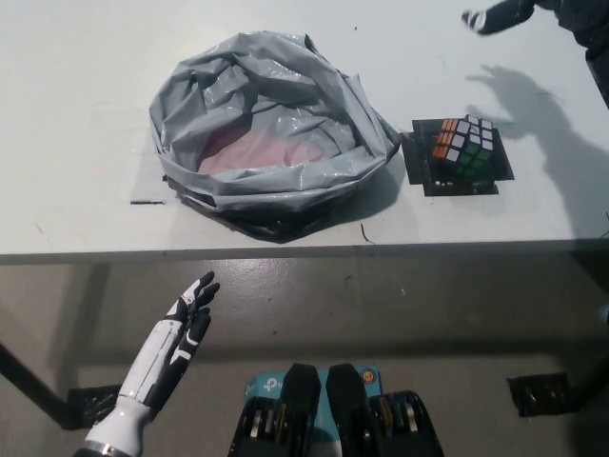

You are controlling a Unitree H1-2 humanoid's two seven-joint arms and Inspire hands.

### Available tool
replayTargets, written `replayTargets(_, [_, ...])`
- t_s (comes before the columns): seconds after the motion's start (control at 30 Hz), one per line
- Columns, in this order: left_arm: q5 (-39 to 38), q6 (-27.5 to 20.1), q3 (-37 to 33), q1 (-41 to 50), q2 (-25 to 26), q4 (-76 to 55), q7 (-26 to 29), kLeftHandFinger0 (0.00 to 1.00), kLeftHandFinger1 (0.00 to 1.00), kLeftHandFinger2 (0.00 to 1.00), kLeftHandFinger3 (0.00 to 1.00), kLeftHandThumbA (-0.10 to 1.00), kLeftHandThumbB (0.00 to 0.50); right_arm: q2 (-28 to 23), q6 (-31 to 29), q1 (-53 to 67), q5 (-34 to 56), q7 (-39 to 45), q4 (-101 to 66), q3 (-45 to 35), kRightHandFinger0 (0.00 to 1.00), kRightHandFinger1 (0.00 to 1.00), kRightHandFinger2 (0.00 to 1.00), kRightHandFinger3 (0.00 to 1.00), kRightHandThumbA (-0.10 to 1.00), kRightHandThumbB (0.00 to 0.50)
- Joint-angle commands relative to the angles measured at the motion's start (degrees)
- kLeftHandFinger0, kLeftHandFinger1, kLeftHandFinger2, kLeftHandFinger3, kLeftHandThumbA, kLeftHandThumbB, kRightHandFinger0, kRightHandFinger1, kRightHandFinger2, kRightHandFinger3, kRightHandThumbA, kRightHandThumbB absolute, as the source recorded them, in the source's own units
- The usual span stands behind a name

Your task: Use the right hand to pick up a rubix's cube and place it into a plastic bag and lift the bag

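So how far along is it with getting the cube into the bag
Nothing looks done yet. The multicoloured Rubik's cube sits on its black square mat, right of the open grey plastic bag. The black right hand is at the far top edge, apart from the cube, holding nothing. The white left hand rests open in front of the table. Grasping, bagging and lifting remain.

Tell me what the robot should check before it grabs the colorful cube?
1. Rubik's cube sits free on its black mat: ok.
2. Right hand near the cube: not ok, it is up at the picture's top edge.
3. Right hand open: ok.
4. Plastic bag mouth open, beside the cube: ok.
5. Left hand out of the way, in front of the table edge: ok.
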Motion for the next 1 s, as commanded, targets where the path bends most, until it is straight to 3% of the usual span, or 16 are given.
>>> replayTargets(0.0, [0.3, -1.2, 0.5, 0.1, 0.2, -1.0, 0.4, 1.00, 1.00, 1.00, 1.00, 1.00, 0.102, 0.7, -0.7, -1.7, -3.3, 6.4, -1.6, 4.4, 1.00, 1.00, 1.00, 1.00, 0.69, 0.500])
replayTargets(0.17, [0.5, -1.2, 0.6, -0.1, 0.1, -1.1, 0.5, 1.00, 1.00, 1.00, 1.00, 1.00, 0.105, 1.9, -0.3, 0.1, -5.1, 5.6, -0.9, 8.5, 1.00, 1.00, 1.00, 1.00, 0.71, 0.500])
replayTargets(0.33, [-0.3, -1.3, 0.7, -0.2, 0.0, -0.8, 0.2, 1.00, 1.00, 1.00, 1.00, 1.00, 0.110, 3.0, 2.1, 1.7, -4.4, 6.1, 0.1, 9.0, 1.00, 1.00, 1.00, 1.00, 0.67, 0.500])
replayTargets(0.97, [-0.4, -1.4, 0.6, 0.1, 0.1, -1.1, 0.0, 1.00, 1.00, 1.00, 1.00, 1.00, 0.108, 5.5, 4.1, 3.8, -6.2, 3.2, 1.9, 11.6, 1.00, 1.00, 1.00, 1.00, 0.69, 0.500])
